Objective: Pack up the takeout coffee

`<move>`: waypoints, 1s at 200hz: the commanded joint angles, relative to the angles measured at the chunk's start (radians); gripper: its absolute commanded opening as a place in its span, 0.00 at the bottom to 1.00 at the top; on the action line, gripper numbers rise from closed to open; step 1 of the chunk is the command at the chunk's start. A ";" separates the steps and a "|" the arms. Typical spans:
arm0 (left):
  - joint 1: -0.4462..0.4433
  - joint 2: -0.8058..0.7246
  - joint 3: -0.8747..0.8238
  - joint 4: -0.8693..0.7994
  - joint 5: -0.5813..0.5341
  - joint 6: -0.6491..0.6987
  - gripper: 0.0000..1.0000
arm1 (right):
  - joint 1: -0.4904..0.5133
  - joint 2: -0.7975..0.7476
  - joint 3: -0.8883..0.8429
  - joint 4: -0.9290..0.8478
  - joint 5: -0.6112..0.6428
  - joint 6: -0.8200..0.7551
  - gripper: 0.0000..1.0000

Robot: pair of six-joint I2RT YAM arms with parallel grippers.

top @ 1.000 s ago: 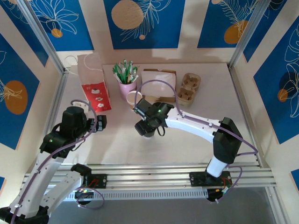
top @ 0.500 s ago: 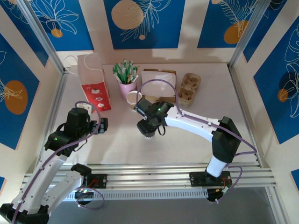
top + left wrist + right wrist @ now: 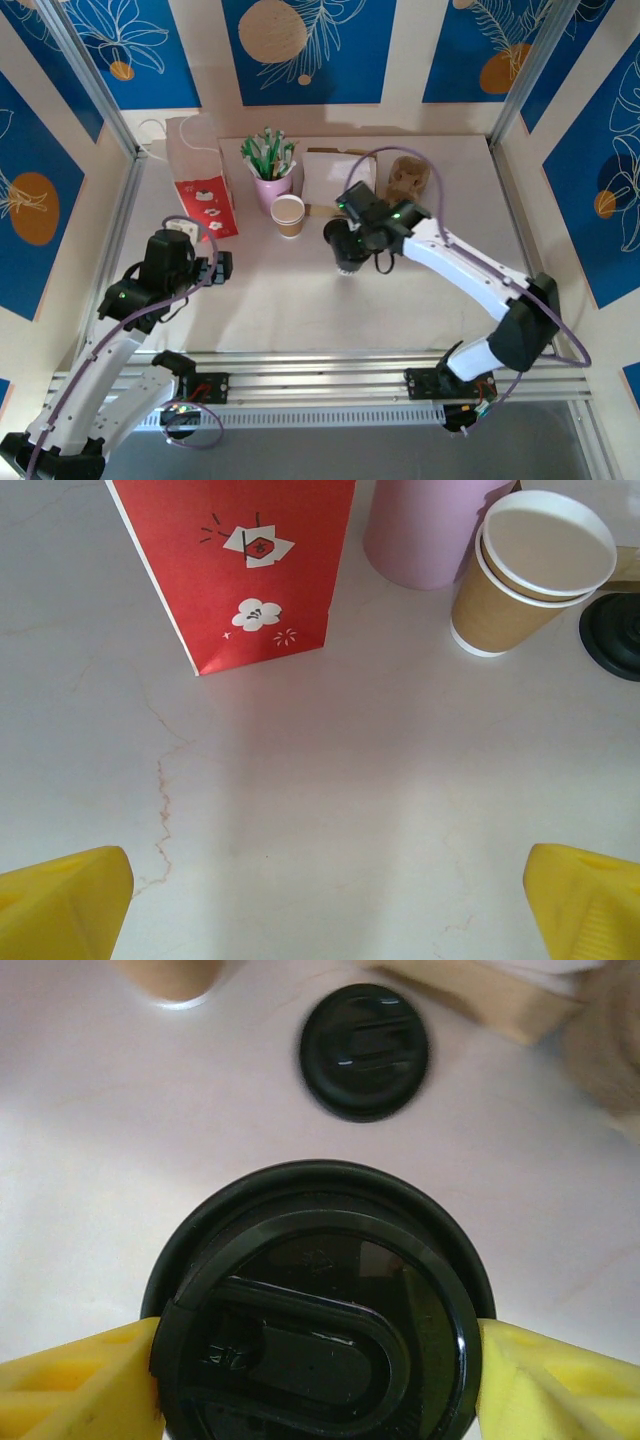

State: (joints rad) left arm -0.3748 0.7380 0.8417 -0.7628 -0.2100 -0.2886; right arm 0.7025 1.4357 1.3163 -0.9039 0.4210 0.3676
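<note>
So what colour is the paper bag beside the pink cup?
The bag is red with small white flower prints; the left wrist view shows it best.

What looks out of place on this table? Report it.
A loose black lid lies flat on the table beside the unlidded tan cup, on no cup. Nothing looks spilled; the takeout coffee sits capped between the right fingers.

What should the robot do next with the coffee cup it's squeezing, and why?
Probably carry the takeout coffee toward the brown cup carrier and lower it into a pocket. The right gripper has its yellow fingers pressed against both sides of the cup's top, so it looks held, and the carrier sits close by.
</note>
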 commanded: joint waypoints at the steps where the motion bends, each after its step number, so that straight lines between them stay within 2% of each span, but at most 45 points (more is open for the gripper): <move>1: 0.011 0.006 -0.012 0.019 0.027 0.008 1.00 | -0.091 -0.079 -0.030 -0.075 0.015 0.039 0.72; 25: 0.011 0.003 -0.015 0.022 0.041 0.008 1.00 | -0.218 -0.122 -0.046 -0.097 0.069 0.040 0.72; 97: 0.011 -0.003 -0.024 0.033 0.063 0.010 1.00 | -0.550 -0.096 -0.061 -0.029 0.085 0.081 0.72; 130: 0.010 -0.002 -0.026 0.035 0.067 0.010 1.00 | -0.629 -0.063 -0.068 0.025 0.116 0.104 0.72; 157: 0.010 -0.005 -0.026 0.033 0.067 0.010 1.00 | -0.710 -0.010 -0.051 0.038 0.052 0.112 0.73; 200: 0.010 -0.017 -0.027 0.031 0.061 0.011 1.00 | -0.740 0.073 -0.028 0.040 0.059 0.118 0.73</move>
State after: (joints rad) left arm -0.3748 0.7357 0.8249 -0.7406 -0.1577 -0.2859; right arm -0.0265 1.4776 1.2510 -0.8753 0.4973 0.4599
